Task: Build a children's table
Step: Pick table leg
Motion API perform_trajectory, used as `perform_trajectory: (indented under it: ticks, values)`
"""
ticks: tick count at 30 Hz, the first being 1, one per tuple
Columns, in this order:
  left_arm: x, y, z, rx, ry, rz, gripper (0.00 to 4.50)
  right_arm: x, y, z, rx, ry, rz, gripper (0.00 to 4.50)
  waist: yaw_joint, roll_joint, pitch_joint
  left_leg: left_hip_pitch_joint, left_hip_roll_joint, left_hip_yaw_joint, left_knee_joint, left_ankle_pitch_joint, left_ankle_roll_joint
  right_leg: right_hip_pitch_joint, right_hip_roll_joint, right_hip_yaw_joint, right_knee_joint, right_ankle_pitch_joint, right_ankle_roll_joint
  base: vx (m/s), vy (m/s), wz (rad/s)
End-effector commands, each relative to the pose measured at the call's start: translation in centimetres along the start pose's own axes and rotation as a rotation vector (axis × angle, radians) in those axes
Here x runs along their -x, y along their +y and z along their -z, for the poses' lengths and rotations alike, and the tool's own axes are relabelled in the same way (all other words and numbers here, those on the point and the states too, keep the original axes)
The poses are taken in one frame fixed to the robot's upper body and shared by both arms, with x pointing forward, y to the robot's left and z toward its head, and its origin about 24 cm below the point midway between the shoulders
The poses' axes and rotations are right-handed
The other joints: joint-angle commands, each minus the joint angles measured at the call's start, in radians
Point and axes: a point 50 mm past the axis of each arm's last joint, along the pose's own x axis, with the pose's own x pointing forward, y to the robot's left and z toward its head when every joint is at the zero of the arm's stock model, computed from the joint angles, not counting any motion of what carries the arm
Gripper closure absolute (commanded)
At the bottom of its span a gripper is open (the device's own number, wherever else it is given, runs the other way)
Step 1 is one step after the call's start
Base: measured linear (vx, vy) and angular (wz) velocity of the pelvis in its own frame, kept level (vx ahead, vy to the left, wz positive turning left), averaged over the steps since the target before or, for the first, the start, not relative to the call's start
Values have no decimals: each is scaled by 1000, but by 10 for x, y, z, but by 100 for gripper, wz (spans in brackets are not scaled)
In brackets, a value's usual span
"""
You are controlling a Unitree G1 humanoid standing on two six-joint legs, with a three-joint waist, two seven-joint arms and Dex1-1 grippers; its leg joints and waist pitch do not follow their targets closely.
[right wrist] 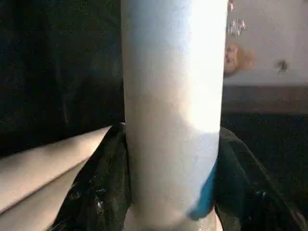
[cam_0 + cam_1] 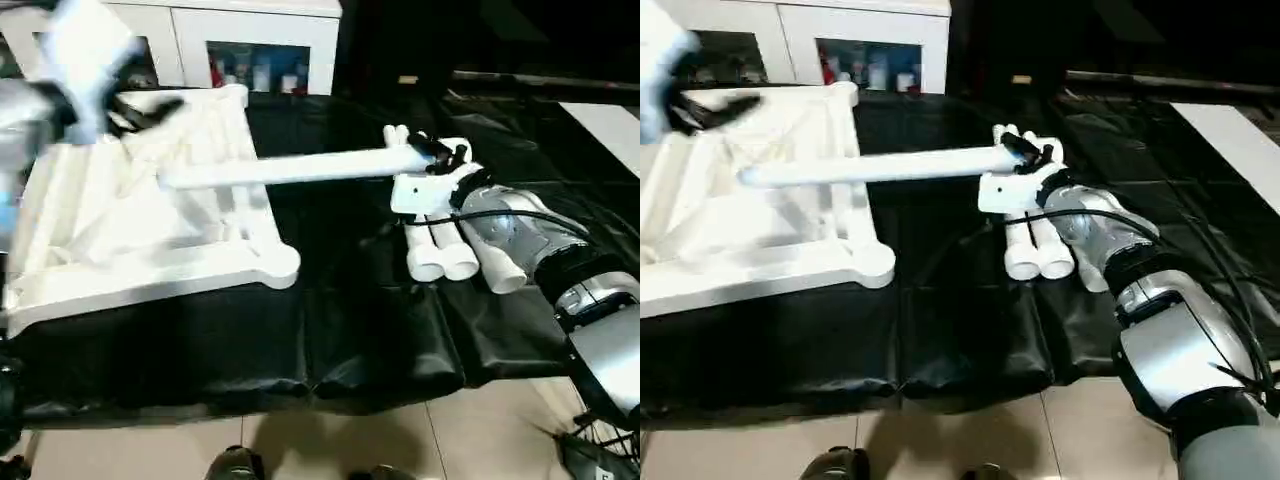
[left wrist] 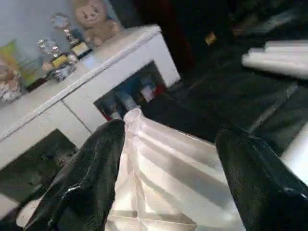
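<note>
Children's table top [image 2: 150, 215] lay underside-up at the frame's left, and the leg [image 2: 870, 167] clamped in the right pincer [image 2: 1025, 152] stretched level leftward over it, while the left pincer [image 3: 168, 159], wide apart, hovered upper left.
</note>
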Motion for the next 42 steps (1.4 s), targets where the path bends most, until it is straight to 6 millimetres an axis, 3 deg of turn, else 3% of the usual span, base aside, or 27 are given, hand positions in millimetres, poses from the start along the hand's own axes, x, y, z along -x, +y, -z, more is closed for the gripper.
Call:
perform_trajectory:
  ticks: [1,4,6,8,9,12,13,14,15,18,19,20,23,24,30,38,42]
  values:
    - [5,9,-1,55,-45,-55,108,3,1,8,-142,47,11,259,-4,22,-107,47,29,-18,-57,-348,-74,29,-64,41,-66,-165,-202,0,0,0]
    - [10,31,5,179,-114,-275,108,-2,-4,3,-653,25,58,260,-7,20,-108,48,31,-15,-56,-362,-38,35,-67,45,-66,-132,-209,0,0,0]
    - [10,33,8,191,-124,-311,108,-3,-5,0,-732,8,62,260,-3,23,-111,47,35,-19,-61,-337,-35,34,-66,39,-64,-116,-222,0,0,0]
    - [5,28,21,229,-125,-363,108,-8,-5,-12,-1010,-79,31,260,0,24,-110,51,39,-19,-61,-343,-32,33,-69,40,-64,-111,-234,0,0,0]
    - [-1,15,28,279,-125,-308,108,-10,-4,-21,-1182,-154,-18,260,1,23,-111,49,39,-19,-64,-337,-23,38,-71,40,-63,-102,-239,0,0,0]
    - [-13,-12,30,361,-149,-159,108,-10,-4,-32,-1348,-272,-105,260,11,25,-112,51,44,-19,-67,-311,-16,33,-76,37,-63,-95,-261,0,0,0]
    - [-26,-45,22,440,-204,10,108,-7,-3,-42,-1446,-389,-211,260,19,23,-114,52,46,-17,-66,-291,-11,40,-79,36,-63,-75,-275,0,0,0]
    - [-26,-45,22,440,-204,10,108,-7,-3,-42,-1446,-389,-211,260,24,24,-114,51,46,-15,-65,-282,-8,42,-78,35,-61,-61,-281,0,0,0]
    - [-32,-63,16,490,-240,109,108,-5,-2,-46,-1482,-446,-275,261,33,24,-117,51,47,-14,-66,-278,-9,34,-76,33,-59,-68,-283,0,0,0]
    - [-45,-107,-3,653,-330,344,108,4,-1,-53,-1563,-573,-426,261,48,15,-116,50,46,-10,-65,-277,-9,40,-79,31,-61,-80,-289,0,0,0]
    - [-45,-108,-3,656,-331,346,108,4,-1,-53,-1564,-574,-427,261,54,14,-116,46,44,-12,-66,-285,-13,39,-82,31,-64,-118,-282,0,0,0]
    - [-49,-129,-15,727,-373,464,108,9,-1,-56,-1595,-614,-477,261,52,12,-116,45,42,-12,-66,-288,-15,39,-81,32,-65,-135,-276,0,0,0]
    - [-51,-144,-29,776,-418,546,108,14,-3,-59,-1603,-635,-497,261,54,8,-111,45,39,-15,-70,-299,-27,41,-86,34,-79,-220,-235,0,0,0]
    - [-52,-148,-36,803,-443,572,108,17,-5,-60,-1615,-646,-511,261,53,6,-110,50,41,-14,-69,-308,-33,37,-85,36,-84,-251,-219,0,0,0]
    - [-54,-156,-45,813,-434,596,108,24,-8,-63,-1627,-662,-547,261,49,3,-110,46,38,-19,-72,-302,-44,38,-85,34,-92,-310,-169,0,0,0]
    - [-62,-169,-35,754,-310,532,108,24,-3,-72,-1492,-577,-521,261,50,3,-111,48,40,-18,-72,-271,-52,34,-81,35,-90,-269,-159,0,0,0]
    - [-69,-174,-31,784,-280,471,108,19,1,-87,-1360,-513,-465,261,51,4,-112,46,39,-18,-72,-267,-60,35,-84,36,-90,-267,-154,0,0,0]
